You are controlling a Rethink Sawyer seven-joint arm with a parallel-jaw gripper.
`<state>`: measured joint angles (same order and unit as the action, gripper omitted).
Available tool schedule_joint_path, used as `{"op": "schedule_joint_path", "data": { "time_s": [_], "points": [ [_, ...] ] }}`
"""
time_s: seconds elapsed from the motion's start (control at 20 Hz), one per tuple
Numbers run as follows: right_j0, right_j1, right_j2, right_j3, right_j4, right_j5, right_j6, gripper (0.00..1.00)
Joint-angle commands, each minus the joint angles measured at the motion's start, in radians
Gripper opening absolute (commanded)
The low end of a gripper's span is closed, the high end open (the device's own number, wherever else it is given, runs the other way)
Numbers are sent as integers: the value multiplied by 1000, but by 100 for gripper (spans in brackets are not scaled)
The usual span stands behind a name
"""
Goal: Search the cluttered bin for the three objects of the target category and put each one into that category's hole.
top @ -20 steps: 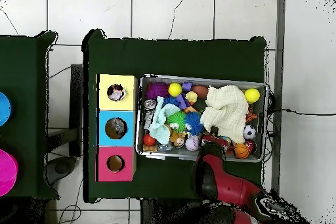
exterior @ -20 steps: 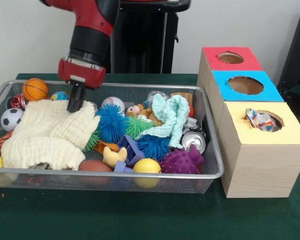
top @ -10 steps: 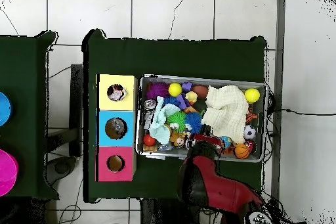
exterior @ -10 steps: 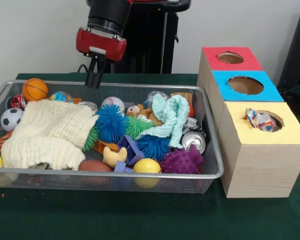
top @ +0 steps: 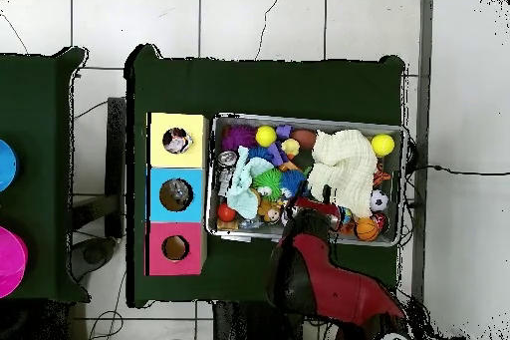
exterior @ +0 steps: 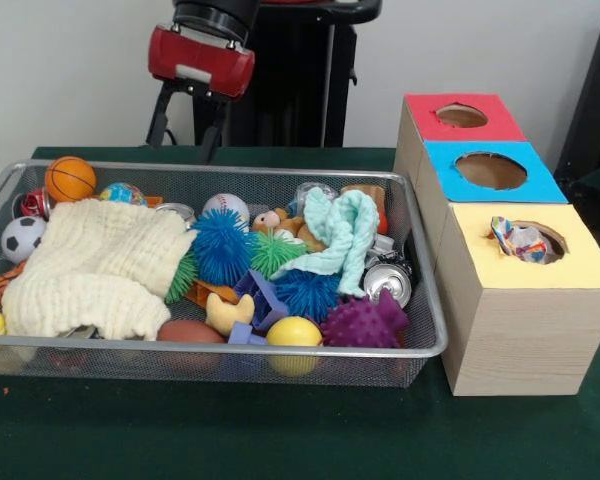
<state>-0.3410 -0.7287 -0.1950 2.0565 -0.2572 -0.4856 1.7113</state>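
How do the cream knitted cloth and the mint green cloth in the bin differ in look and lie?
The cream knitted cloth is the bigger, spread in a wide heap over the bin's left part; the mint green cloth is smaller and narrower, draped over toys right of centre. The cream one is thick and ribbed, the mint one looks thinner and smoother. Both lie loose on top of the clutter, apart from the open gripper above.

bin (exterior: 420, 300): silvery wire mesh, shiny metal rim
cream cloth (exterior: 95, 265): thick, nubbly weave, matt
mint cloth (exterior: 345, 235): soft, ribbed
can (exterior: 388, 280): glossy metal
spiky balls (exterior: 222, 245): rubbery bristles
boxes (exterior: 520, 330): pale wood grain, matt coloured tops
table (exterior: 280, 430): dark green felt-like covering
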Motion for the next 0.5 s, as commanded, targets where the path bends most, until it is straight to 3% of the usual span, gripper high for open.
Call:
{"op": "schedule_joint_path", "data": {
  "time_s": [0.05,0.25,0.5],
  "points": [
    [-89,16,150,-67,-76,-70,241,100],
    [-160,54,193,-69,-111,-45,241,100],
    [-237,319,242,-201,-120,-215,255,100]
  ]
}}
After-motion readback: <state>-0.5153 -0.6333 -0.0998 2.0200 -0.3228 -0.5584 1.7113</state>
